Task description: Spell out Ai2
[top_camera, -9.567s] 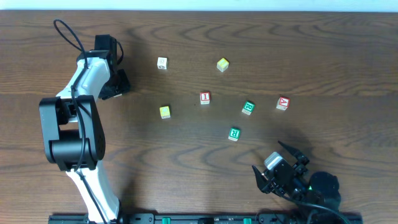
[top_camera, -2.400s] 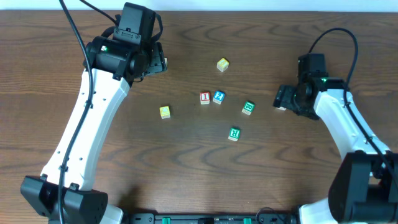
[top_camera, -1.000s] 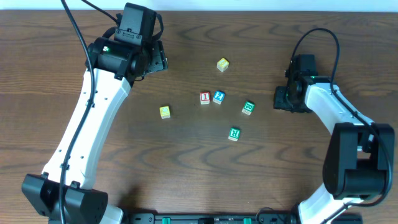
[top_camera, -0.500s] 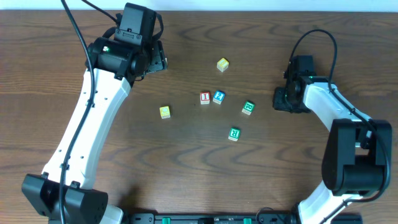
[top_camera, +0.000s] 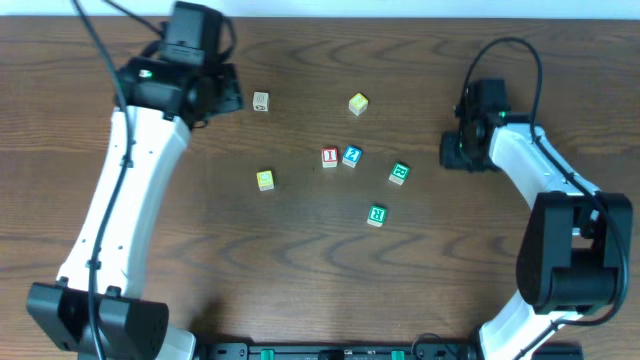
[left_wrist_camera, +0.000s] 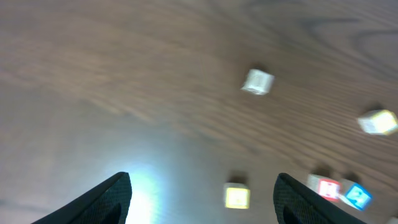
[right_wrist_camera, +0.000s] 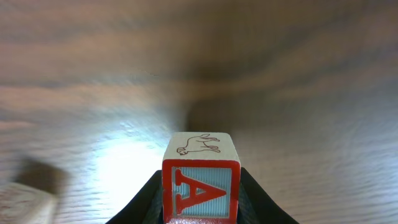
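the a cube (right_wrist_camera: 200, 183) is sitting clamped between the fingers of my right gripper (right_wrist_camera: 200, 208), over toward the right edge of the bench, its red letter facing my wrist camera. i am gripping it because, i judge, it belongs left of the i cube (top_camera: 329, 157), which is lying just beside the 2 cube (top_camera: 351, 156) mid-bench. my left gripper (left_wrist_camera: 204, 193) is hanging wide and empty near the far left corner.
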